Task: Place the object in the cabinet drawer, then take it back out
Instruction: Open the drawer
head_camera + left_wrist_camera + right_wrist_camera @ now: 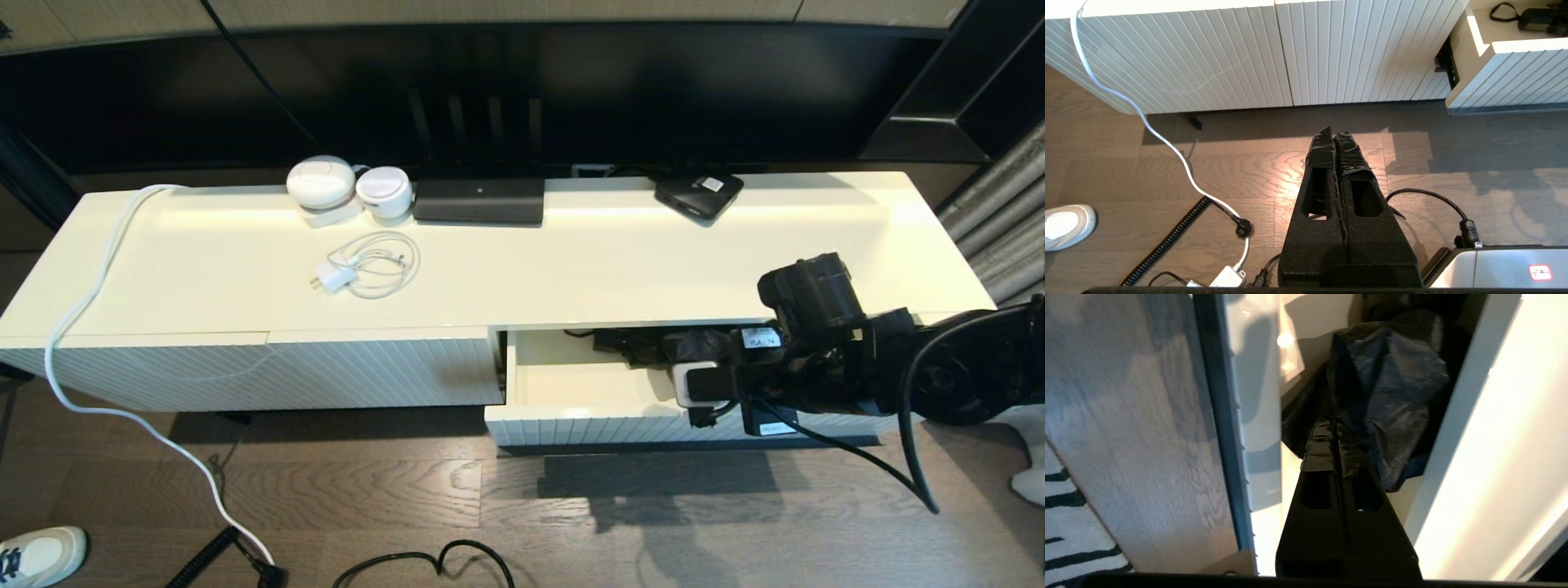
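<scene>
The cabinet drawer [571, 425] stands pulled open at the right half of the cream cabinet, with its fluted front toward me. The black umbrella [645, 343] lies inside it along the back, its wrinkly fabric [1392, 375] bunched up. The handle and wrist loop [1500, 10] point toward the drawer's left end. My right gripper [1333, 424] reaches into the drawer, shut, with its tips against the umbrella's fabric; I cannot tell whether a fold is pinched. My left gripper [1334, 130] hangs shut and empty over the wooden floor in front of the cabinet.
On the cabinet top lie a white charger with its coiled cable [363, 269], two round white devices [343, 188], a long black device [479, 200] and a flat black box [698, 193]. A white cable [90, 286] runs down to the floor. The drawer's fluted front is next to my right gripper.
</scene>
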Controlling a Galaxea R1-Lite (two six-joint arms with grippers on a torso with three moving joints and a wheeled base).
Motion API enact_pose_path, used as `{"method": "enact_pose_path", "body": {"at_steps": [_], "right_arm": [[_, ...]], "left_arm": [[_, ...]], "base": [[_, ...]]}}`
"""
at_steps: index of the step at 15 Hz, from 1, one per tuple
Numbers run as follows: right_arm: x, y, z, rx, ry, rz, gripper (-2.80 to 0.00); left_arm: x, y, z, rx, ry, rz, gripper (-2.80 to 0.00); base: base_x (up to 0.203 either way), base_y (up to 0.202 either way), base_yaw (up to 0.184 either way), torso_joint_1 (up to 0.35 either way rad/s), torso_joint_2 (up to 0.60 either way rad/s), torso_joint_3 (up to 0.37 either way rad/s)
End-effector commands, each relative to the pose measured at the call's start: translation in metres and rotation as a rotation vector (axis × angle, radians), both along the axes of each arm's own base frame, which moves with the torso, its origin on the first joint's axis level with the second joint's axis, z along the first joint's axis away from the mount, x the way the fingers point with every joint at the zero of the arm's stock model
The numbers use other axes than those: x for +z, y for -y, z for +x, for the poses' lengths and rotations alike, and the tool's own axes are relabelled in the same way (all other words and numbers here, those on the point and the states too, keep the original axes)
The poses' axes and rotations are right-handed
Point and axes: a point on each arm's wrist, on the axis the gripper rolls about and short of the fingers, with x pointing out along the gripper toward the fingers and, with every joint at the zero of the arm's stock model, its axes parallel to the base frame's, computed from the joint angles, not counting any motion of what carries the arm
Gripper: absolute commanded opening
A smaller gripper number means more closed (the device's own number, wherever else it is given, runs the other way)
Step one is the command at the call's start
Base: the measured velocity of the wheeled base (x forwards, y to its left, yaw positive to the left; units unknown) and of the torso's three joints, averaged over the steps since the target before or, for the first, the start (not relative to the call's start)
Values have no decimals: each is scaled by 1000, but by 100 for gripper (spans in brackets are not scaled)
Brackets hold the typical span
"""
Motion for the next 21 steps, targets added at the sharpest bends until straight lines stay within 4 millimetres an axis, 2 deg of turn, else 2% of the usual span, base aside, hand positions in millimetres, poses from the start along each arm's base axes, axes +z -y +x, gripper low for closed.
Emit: {"method": "enact_pose_path", "body": {"at_steps": [1, 8, 15, 21], "right_arm": [[-8, -1, 2, 3, -21, -17, -280], [-1, 5, -11, -4, -76, -43, -280], [-15, 13, -33, -5, -187, -79, -280], [19, 22, -55, -22, -160, -55, -280]], "left_arm": [[0, 0, 0, 1, -3, 0, -280], [0, 0, 0, 1, -3, 0, -280], [0, 0, 0, -1, -3, 0, -280], [0, 0, 0, -1, -3, 0, -280]], "base": [[0, 0, 0, 0, 0, 0], [0, 0, 0, 0, 0, 0], [0, 0, 0, 0, 0, 0], [0, 0, 0, 0, 0, 0]]}}
